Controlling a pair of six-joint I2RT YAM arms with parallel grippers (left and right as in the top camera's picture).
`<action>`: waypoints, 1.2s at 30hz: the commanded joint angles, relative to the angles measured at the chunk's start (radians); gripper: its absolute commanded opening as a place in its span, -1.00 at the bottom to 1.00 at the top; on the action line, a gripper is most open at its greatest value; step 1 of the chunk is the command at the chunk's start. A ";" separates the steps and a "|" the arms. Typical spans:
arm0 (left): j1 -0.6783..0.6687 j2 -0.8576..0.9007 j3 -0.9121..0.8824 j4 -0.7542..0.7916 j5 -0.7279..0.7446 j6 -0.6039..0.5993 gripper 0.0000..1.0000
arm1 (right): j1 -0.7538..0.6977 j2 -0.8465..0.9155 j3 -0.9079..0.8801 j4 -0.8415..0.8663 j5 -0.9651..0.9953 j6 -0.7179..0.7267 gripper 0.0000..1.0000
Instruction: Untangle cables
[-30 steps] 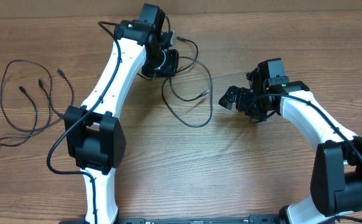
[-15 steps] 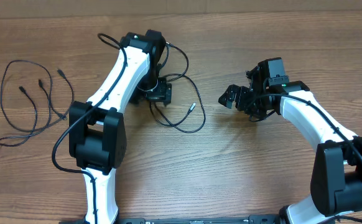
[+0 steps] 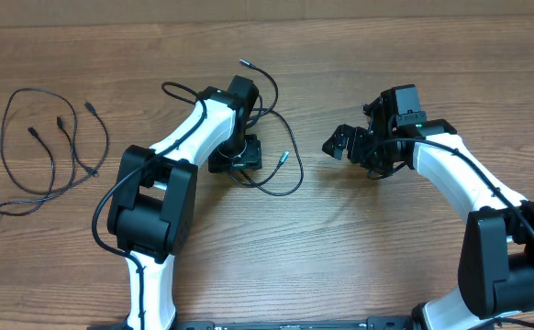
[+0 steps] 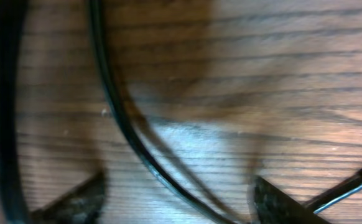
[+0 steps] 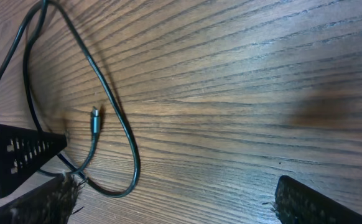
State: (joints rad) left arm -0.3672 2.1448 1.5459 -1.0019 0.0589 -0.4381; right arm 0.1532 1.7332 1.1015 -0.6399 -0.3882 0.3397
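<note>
Two arms reach out from your side of the wooden counter (image 3: 359, 238), and both claws stand wide open with nothing gripped. Your left claw (image 3: 235, 156) is down low over the middle of the counter, right at the near edge of the cable bunch (image 3: 263, 119). Its wrist view shows one thin black cord running along the wood between the parted fingertips (image 4: 75, 199), pinched by neither, plus a thicker blurred black line at the left edge that you cannot identify. A loop (image 3: 283, 192) from the bunch lies just right of that claw, with a silver plug (image 3: 285, 157) lying inside it. Your right claw (image 3: 340, 142) hangs to the right of that plug, apart from every cord; its wrist view shows the same loop and plug ahead on bare wood. Beyond the left claw the bunch crosses over itself beside the white forearm, and one cord end (image 3: 242, 63) sticks out farthest. Well off to the left, the spread cables (image 3: 42, 137) lie in loose loops, their plug ends free.
</note>
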 commanded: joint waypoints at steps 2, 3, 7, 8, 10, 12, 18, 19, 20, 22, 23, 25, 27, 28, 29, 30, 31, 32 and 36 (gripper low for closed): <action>-0.022 -0.006 -0.042 0.023 0.020 -0.015 -0.58 | 0.005 0.003 0.011 0.004 0.006 0.000 1.00; -0.026 -0.006 -0.042 0.023 0.021 -0.014 -0.91 | 0.005 0.003 0.010 0.003 0.006 0.000 1.00; -0.015 -0.021 0.002 0.016 0.092 0.067 -0.92 | 0.005 0.003 0.010 0.003 0.006 0.000 1.00; -0.008 -0.029 0.026 0.013 0.125 0.081 -0.92 | 0.005 0.003 0.010 0.003 0.006 0.000 0.99; 0.022 -0.092 0.113 0.012 0.204 0.083 -0.92 | 0.005 0.003 0.010 0.004 0.006 0.000 1.00; 0.041 -0.134 0.157 0.011 0.232 0.082 -0.92 | 0.005 0.003 0.010 0.003 0.006 0.000 1.00; 0.115 -0.371 0.209 0.048 0.256 0.057 -0.92 | 0.005 0.003 0.010 0.004 0.006 0.000 1.00; 0.126 -0.407 0.209 0.049 0.208 0.057 -0.92 | 0.005 0.003 0.011 0.004 0.006 0.000 1.00; 0.134 -0.427 0.209 0.047 0.173 0.056 -0.92 | 0.005 0.003 0.010 0.004 0.006 0.000 1.00; 0.154 -0.463 0.209 0.038 0.082 0.056 -0.92 | 0.005 0.003 0.010 0.003 0.006 0.000 1.00; 0.171 -0.480 0.209 0.031 0.023 0.056 -0.92 | 0.005 0.003 0.010 0.003 0.006 0.000 1.00; 0.204 -0.493 0.209 0.017 -0.034 0.043 -0.92 | 0.005 0.003 0.010 0.003 0.006 0.000 1.00; 0.265 -0.492 0.209 -0.020 -0.021 -0.072 -0.92 | 0.005 0.003 0.010 0.003 0.006 0.000 1.00; 0.283 -0.491 0.209 -0.034 -0.006 -0.112 -0.92 | 0.005 0.003 0.010 0.003 0.006 0.000 1.00; 0.331 -0.491 0.209 -0.054 0.039 -0.159 -0.92 | 0.005 0.003 0.010 0.004 0.006 0.000 1.00; 0.357 -0.490 0.209 -0.057 0.063 -0.164 -0.92 | 0.005 0.003 0.010 0.004 0.006 0.000 1.00; 0.379 -0.490 0.209 -0.060 0.072 -0.164 -0.92 | 0.005 0.003 0.010 0.004 0.006 0.000 1.00; 0.391 -0.490 0.208 -0.063 0.071 -0.164 -0.92 | 0.005 0.003 0.010 0.004 0.006 0.000 1.00; 0.418 -0.490 0.190 -0.093 -0.040 -0.116 -0.92 | 0.005 0.003 0.010 0.004 0.006 0.000 1.00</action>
State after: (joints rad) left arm 0.0460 1.6665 1.7367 -1.0828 0.0994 -0.5678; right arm 0.1532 1.7329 1.1015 -0.6403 -0.3878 0.3401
